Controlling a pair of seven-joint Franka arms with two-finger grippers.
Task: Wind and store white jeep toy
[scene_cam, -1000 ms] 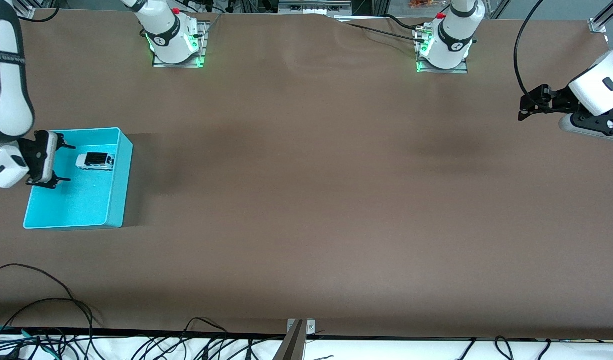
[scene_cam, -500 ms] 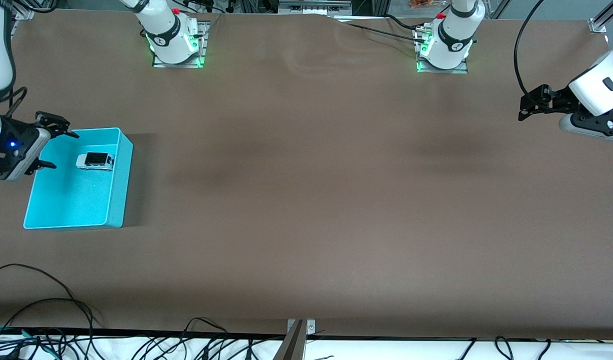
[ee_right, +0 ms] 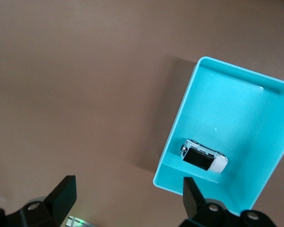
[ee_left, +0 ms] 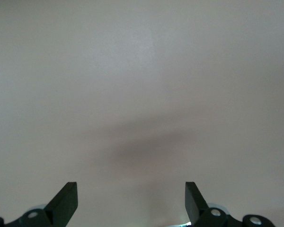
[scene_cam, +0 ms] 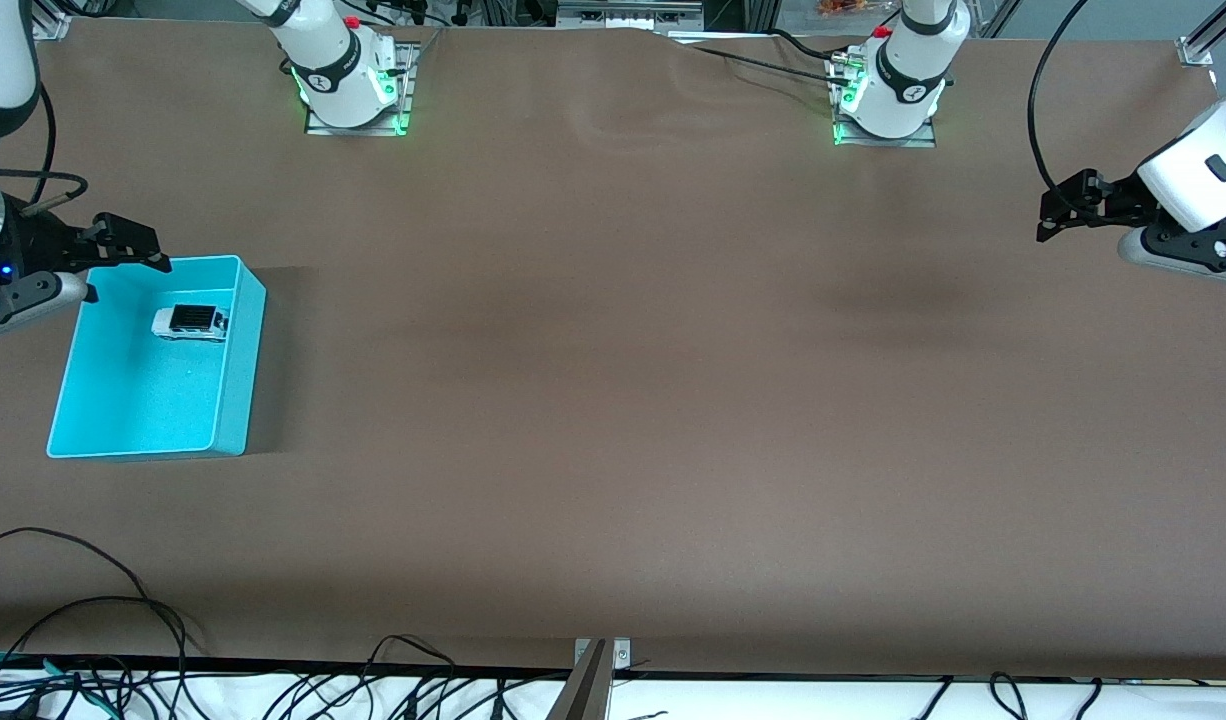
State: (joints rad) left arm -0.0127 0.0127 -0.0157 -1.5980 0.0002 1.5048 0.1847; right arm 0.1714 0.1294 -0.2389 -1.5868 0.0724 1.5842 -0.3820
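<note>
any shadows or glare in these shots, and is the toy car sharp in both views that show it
Front view: soft dark shadow patches on the table, a shadow beside the turquoise bin; the white jeep toy is small but distinct; no strong glare. Right wrist view: jeep crisp, bin wall casts a shadow. Left wrist view: bare table, one blurry shadow.

No readable text in view.
You had nothing legible to read: the small round marks on the two arm bases [scene_cam: 345, 80] were too small to make out, and the white jeep toy [scene_cam: 190, 322] and turquoise bin [scene_cam: 238, 400] carried no lettering you could tell.
</note>
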